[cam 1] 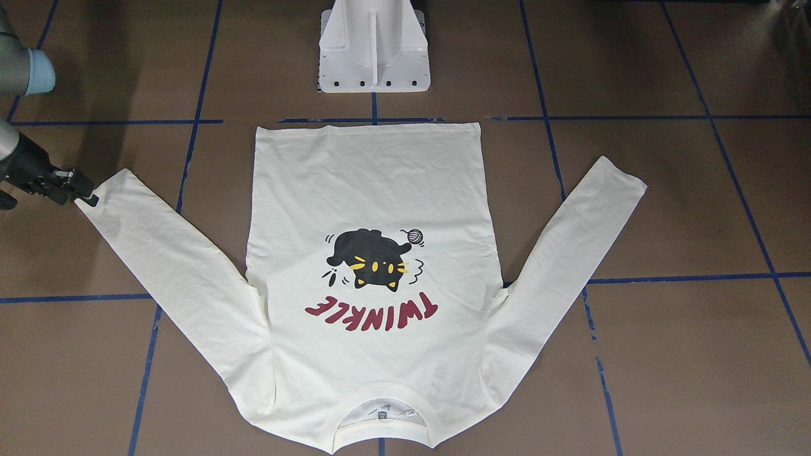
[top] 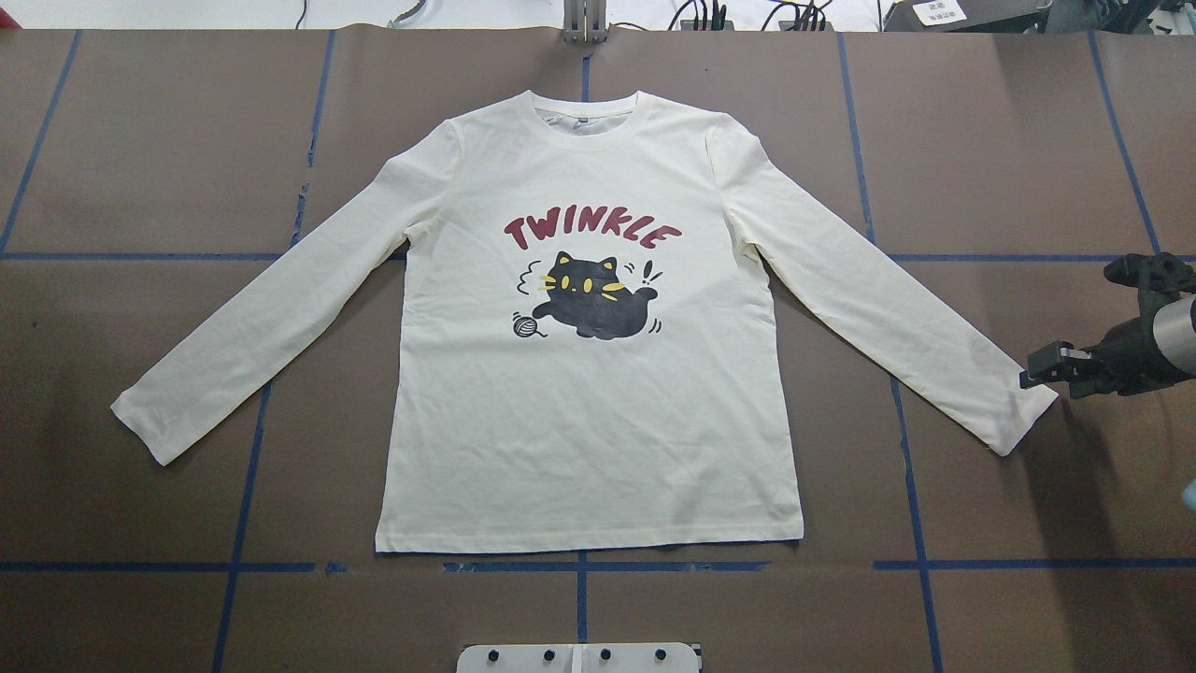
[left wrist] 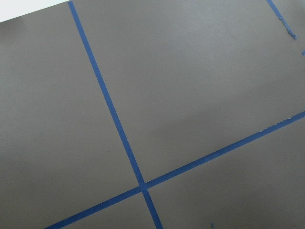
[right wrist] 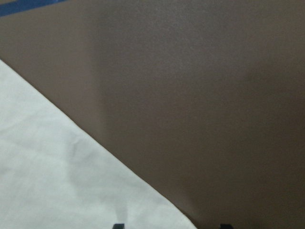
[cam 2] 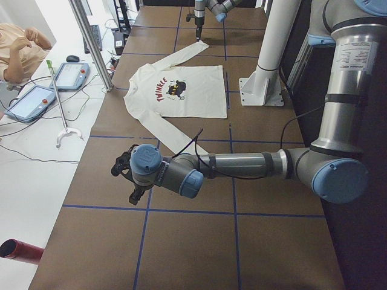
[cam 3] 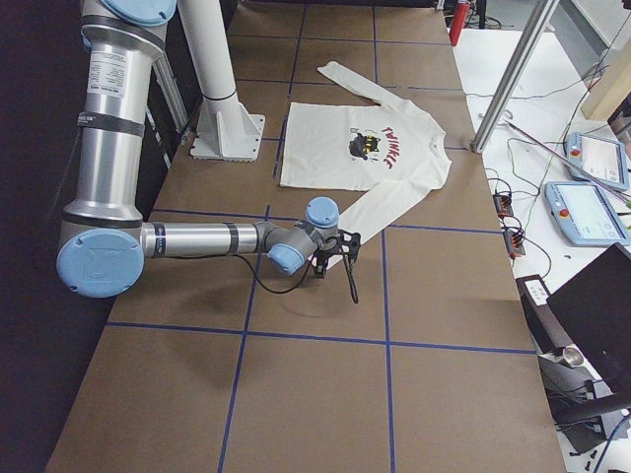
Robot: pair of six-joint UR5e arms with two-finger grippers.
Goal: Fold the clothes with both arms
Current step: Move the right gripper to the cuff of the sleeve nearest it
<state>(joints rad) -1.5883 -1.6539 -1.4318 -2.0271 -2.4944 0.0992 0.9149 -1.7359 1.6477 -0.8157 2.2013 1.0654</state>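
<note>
1. One cream T-shirt (top: 598, 421) lies flat and print-up in the middle of the table (top: 140, 140). Its hem is toward the white pedestal (cam 1: 374, 57), its collar is away, and both sleeves are spread outward. The layout suits folding, and no fold is made yet.
2. Right gripper (top: 1039, 366) sits low at the cuff (top: 1023, 421) of the sleeve on the robot's right. The wrist view shows its fingertips (right wrist: 118, 225) set wide apart, with the cuff's corner reaching in between them and nothing clamped. Judgement: it is placed to pinch this cuff.
3. Left gripper (cam 2: 128, 175) hangs over bare table, off the cloth and beyond the other cuff (top: 140, 425). Its wrist view shows only brown surface and blue tape (left wrist: 112, 114). I cannot tell whether its jaws are wide or narrow.
4. Judgement: the left arm must reach its sleeve before a two-arm fold can start.
</note>
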